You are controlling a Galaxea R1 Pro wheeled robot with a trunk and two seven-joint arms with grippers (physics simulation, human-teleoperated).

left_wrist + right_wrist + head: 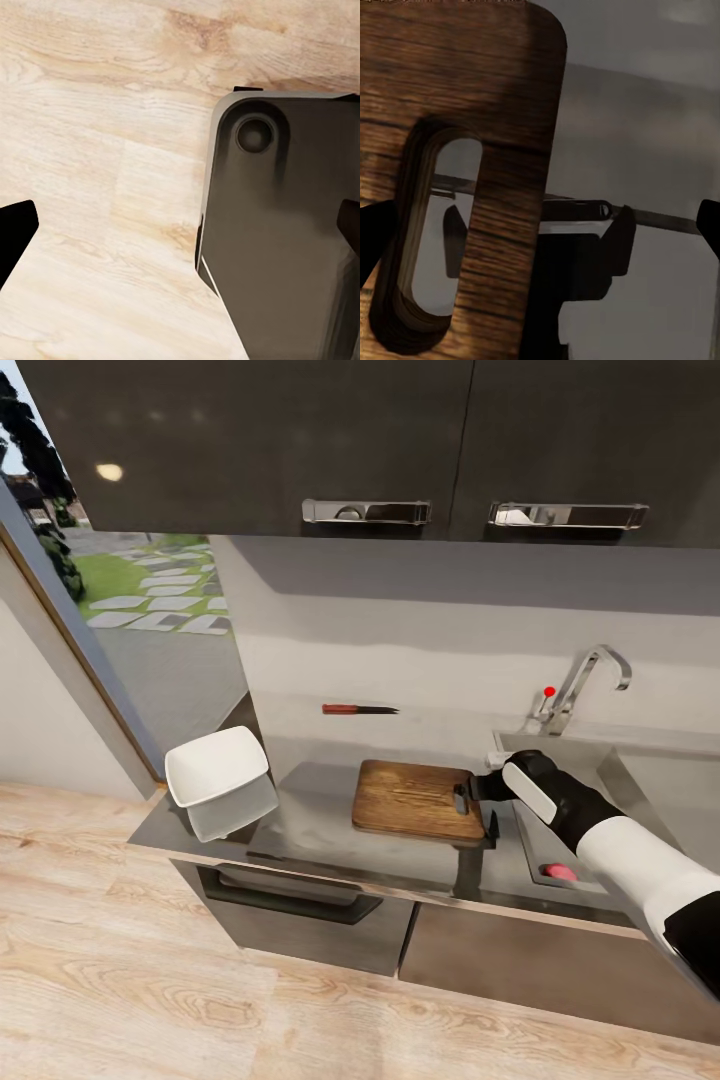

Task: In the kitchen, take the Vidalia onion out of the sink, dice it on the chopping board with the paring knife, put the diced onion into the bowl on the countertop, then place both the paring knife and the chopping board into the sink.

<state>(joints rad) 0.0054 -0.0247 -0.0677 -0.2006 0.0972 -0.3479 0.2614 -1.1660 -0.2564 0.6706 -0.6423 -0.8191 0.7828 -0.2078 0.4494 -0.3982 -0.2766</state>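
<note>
Right wrist view: the two dark fingertips of the right gripper [540, 225] stand wide apart at either edge of the frame, with the rectangular brown wooden chopping board [502, 97] between them, its coarse grain, rounded corner and oval handle slot close to the lens; whether the fingers actually clamp it I cannot tell. From the head camera the same gripper [470, 790] meets the board's [415, 798] edge nearest the sink, the white and black forearm reaching in over the grey steel sink [610, 765]. A small pinkish-red Vidalia onion [561, 873] lies in the basin below the arm. Behind stands a chrome tap [585, 685] with a red knob. A slim red-handled paring knife [358, 709] lies near the pale wall, well apart from the board. A glossy white squarish bowl [215, 765] sits tilted at the far end of the reflective grey steel countertop [310, 800]. Left wrist view: the left gripper's [184, 225] dark fingertips are spread wide over light wood-plank flooring [97, 150] and a grey moulded panel [292, 225].
</note>
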